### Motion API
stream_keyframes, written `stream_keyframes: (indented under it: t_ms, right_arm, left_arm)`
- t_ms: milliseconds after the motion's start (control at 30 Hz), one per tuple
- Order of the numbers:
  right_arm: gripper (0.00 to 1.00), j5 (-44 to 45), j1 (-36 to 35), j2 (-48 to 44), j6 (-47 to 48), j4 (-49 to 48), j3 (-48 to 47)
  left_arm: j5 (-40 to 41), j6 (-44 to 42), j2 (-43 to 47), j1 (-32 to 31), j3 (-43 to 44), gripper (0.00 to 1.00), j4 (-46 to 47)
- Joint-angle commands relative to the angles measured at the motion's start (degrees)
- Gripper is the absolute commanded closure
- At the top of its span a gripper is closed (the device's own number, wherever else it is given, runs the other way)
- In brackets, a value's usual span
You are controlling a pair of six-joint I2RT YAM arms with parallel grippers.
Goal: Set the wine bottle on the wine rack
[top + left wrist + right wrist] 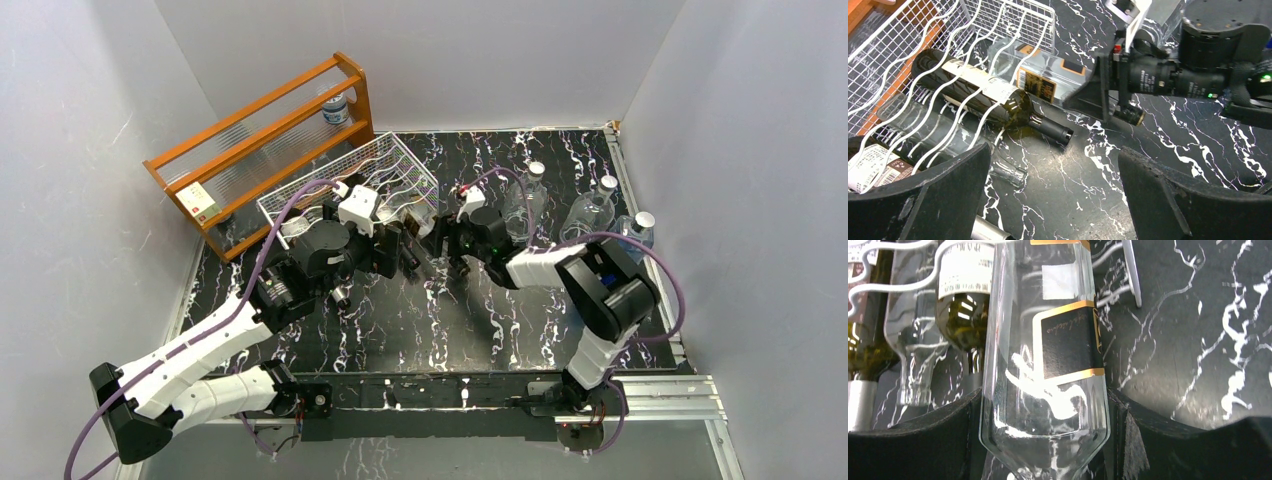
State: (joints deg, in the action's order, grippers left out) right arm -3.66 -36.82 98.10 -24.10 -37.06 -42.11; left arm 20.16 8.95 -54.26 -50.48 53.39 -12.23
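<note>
Clear glass wine bottle (1048, 365), its black gold-edged label's script too fine to read, lies pinched in the right tool (1048, 440) at the open edge of the wine rack (395, 158). Nearby the left tool (1053, 200) hangs spread.

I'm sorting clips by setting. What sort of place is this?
Most likely a robot test booth rather than a home or shop: plain white walls box in a black marbled table, and the left arm and right arm are fixed to a metal frame at its near edge.

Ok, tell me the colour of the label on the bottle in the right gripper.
Black label, gold border; right wrist view shows it best.
</note>
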Motion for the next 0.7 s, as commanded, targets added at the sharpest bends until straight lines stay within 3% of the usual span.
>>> stream_keyframes:
  t_ms: [0, 233, 567, 667]
  right_arm:
    - [1.0, 1.3, -0.1, 2.3, 0.3, -19.6, -8.8]
    - [1.0, 1.8, -0.1, 11.5, 0.4, -18.6, -17.5]
    - [1.0, 1.3, 0.0, 17.2, 1.6, -13.5, -25.1]
    - [0.91, 0.9, 0.0, 18.6, 1.7, -11.8, -27.1]
  left_arm:
    - [0.7, -0.4, 1.3, -0.1, 1.3, 0.02, -0.7]
    - [0.7, -0.4, 1.5, -0.1, 1.5, 0.02, -1.5]
    - [1.0, 0.4, 3.4, -0.1, 1.1, 0.02, -3.3]
    - [0.9, 0.9, 4.2, -0.1, 0.6, 0.02, -3.4]
